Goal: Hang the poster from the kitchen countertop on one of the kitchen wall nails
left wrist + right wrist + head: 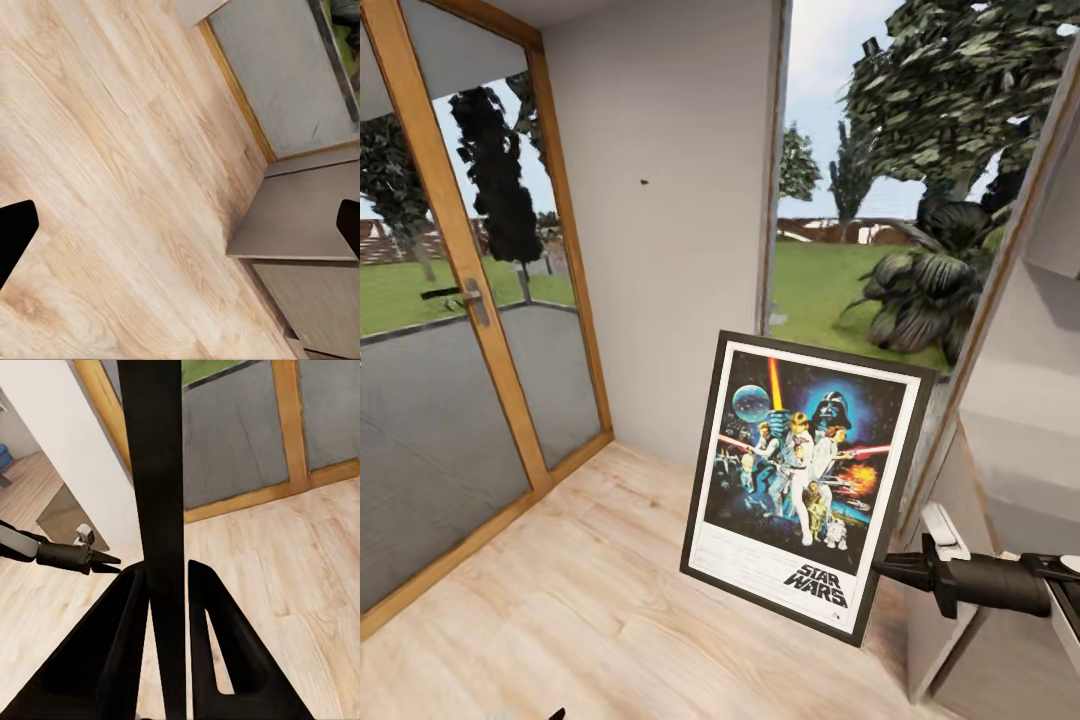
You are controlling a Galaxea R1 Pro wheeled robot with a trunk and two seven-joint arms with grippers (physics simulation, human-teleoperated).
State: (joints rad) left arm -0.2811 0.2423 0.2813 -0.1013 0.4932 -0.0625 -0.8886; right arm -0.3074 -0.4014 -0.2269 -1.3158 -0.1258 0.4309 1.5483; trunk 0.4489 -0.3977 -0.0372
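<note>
The poster (800, 480), black-framed with a white inner border and the STAR WARS logo, hangs upright and slightly tilted in the air above the wooden floor. My right gripper (882, 568) is shut on its lower right frame edge. In the right wrist view the black frame edge (154, 450) runs straight up between the two fingers (120, 622) of the right gripper (166, 574). A tiny dark wall nail (644, 183) sits on the light-grey wall, up and to the left of the poster. My left gripper (180, 229) is open over bare floor. The kitchen countertop is partly in view.
A wood-framed glass door (470, 300) with a handle fills the left side. A tall window (860, 200) onto the garden stands right of the nail wall. Grey cabinets (1010, 420) close in on the right. Light wooden floor (560, 600) lies below.
</note>
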